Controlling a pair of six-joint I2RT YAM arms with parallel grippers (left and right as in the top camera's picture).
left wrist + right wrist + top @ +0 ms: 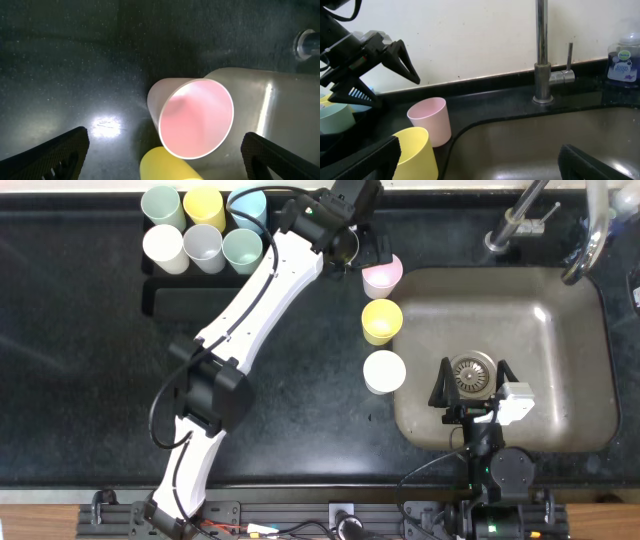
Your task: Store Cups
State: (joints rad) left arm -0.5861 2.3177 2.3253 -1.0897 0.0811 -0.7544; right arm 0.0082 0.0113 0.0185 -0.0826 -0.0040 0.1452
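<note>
left tool (pixel 165 136) fingers spread over pink cup (pixel 382 275), no contact, cup upright on surface (pixel 80 380) at sink (pixel 560 330) corner, yellow cup (pixel 381 321) just beside, white cup (pixel 384 371) next, rack (pixel 190 300) holds six, right tool (pixel 472 385) spread over sink

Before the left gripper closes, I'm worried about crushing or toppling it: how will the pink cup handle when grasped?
The pink cup looks empty and thin-walled, so probably light and somewhat flexible; a hard squeeze might deform it. It stands upright, tapering to a narrower base, so a sideways nudge could tip it, perhaps toward the sink beside it.
</note>
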